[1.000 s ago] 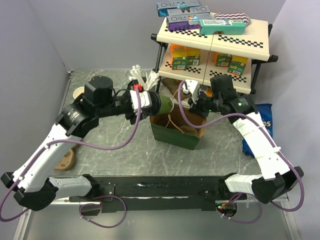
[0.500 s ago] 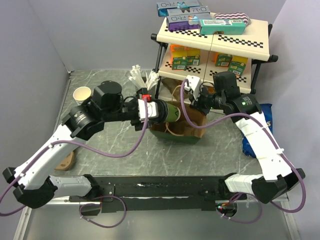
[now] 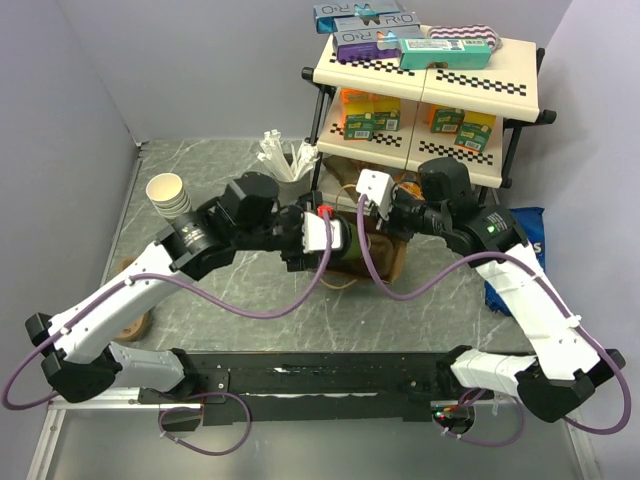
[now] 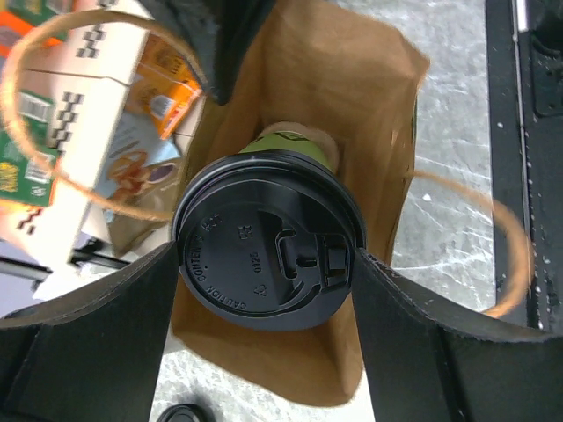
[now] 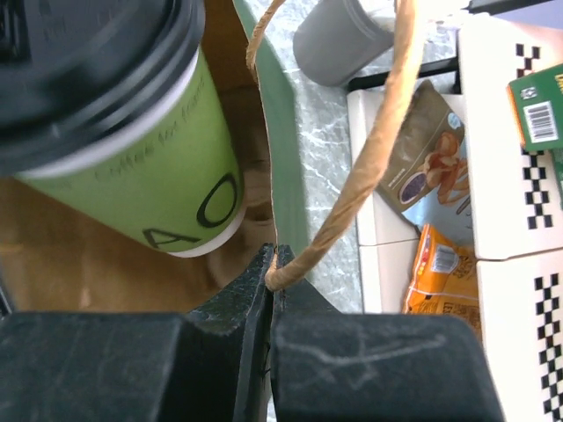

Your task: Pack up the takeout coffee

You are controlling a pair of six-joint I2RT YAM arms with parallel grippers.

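While snug between left fingers (image 4: 97,343), one coffee (image 4: 264,242); right fingers (image 5: 220,352) tight on one bag (image 4: 347,97).

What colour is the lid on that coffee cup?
Black. The lid shows best in the left wrist view.

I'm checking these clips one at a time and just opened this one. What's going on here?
The left gripper holds the takeout coffee tipped well over, its fingers clamped on either side just below the black lid, with the cup's base inside the mouth of the paper bag. The right gripper is pinched shut on the bag's rim, where a twine handle attaches. The cup is not yet released, and whether it touches the bag's bottom cannot be seen.
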